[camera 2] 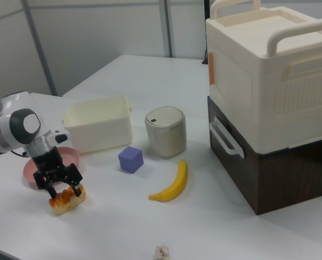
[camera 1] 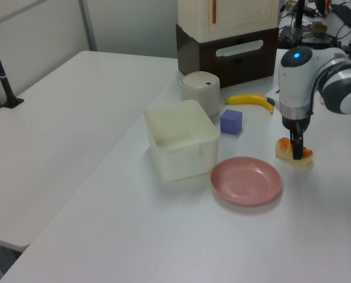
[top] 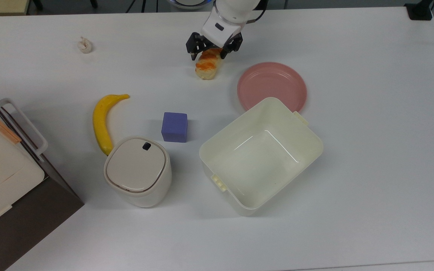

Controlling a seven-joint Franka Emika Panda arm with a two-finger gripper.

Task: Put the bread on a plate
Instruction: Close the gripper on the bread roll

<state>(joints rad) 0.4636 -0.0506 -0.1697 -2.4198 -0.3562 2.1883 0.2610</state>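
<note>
Your gripper (top: pixel 208 54) straddles the far end of the bread (top: pixel 206 64), fingers spread wide and not yet clamped. The bread lies on the table (top: pixel 371 150), apart from the plate (top: pixel 272 86).

Smooth matt white table (top: pixel 371 150), glossy pink plastic plate (top: pixel 272 86), glossy cream plastic tub (top: pixel 261 155), matt purple block (top: pixel 174 127), smooth yellow banana (top: pixel 103 120), glossy white arm casing (camera 1: pixel 297 76).

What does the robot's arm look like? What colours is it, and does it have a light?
The arm is made of smooth, rounded white shells with darker grey sections at the joints. A small blue light glows on top of the white part by the wrist. At the end sits a boxy white hand piece, and the gripper under it is black, with two thin black fingers.
</note>
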